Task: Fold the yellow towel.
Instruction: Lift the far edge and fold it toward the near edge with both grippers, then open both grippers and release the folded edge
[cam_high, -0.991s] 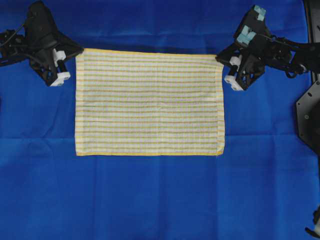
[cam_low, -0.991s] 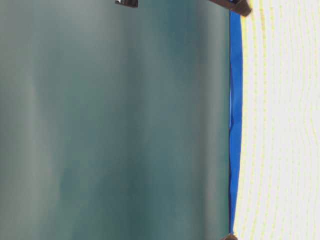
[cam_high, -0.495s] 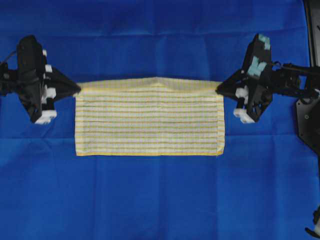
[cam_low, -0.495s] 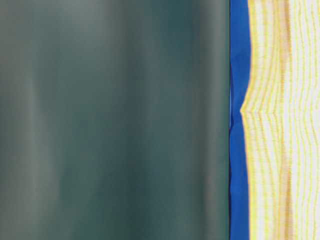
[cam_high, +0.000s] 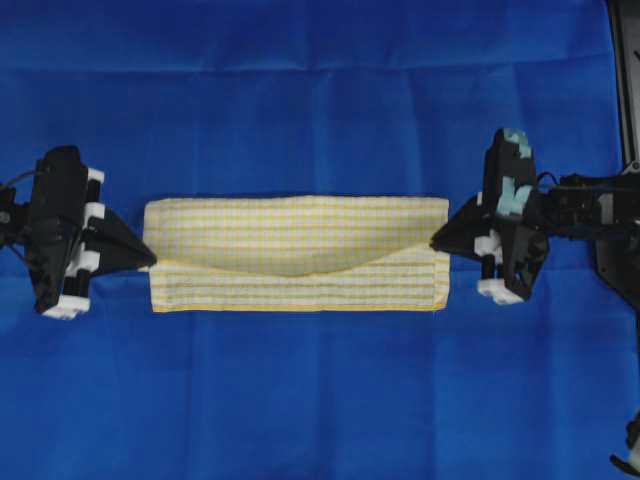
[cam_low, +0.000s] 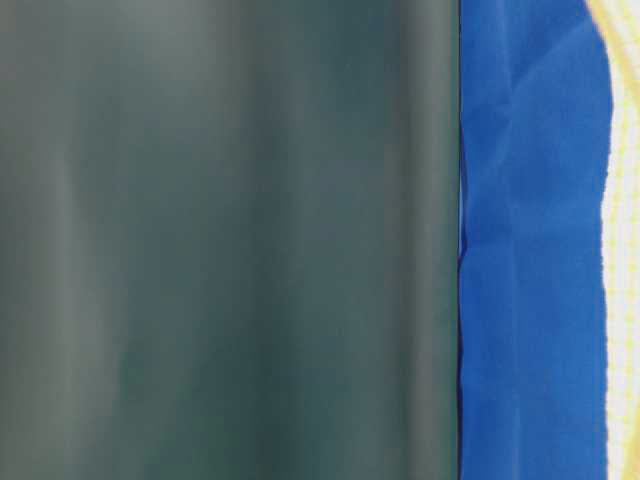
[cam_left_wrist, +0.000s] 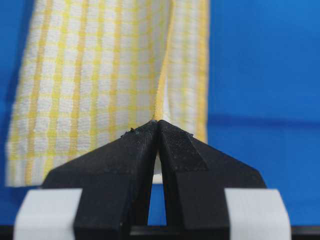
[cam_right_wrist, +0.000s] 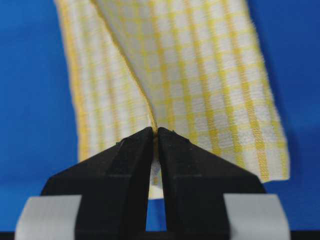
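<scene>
Though the table-level view cuts off all but a pale edge, the yellow towel (cam_high: 296, 253) lies half-folded on the blue cloth (cam_high: 320, 400), corners clamped by left hand (cam_high: 150, 262) and right hand (cam_high: 436, 240).

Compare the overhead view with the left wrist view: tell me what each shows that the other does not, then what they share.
Only the overhead view shows the right tool shut on the yellow towel's right corner, the towel's whole width, and the carried edge sagging in the middle short of the near hem.

Only the left wrist view shows the left tool close up, its fingertips pressed together on the yellow hemmed edge, with two layers parting above the pinch.

Both show the left tool gripping the towel over the blue cloth.
</scene>
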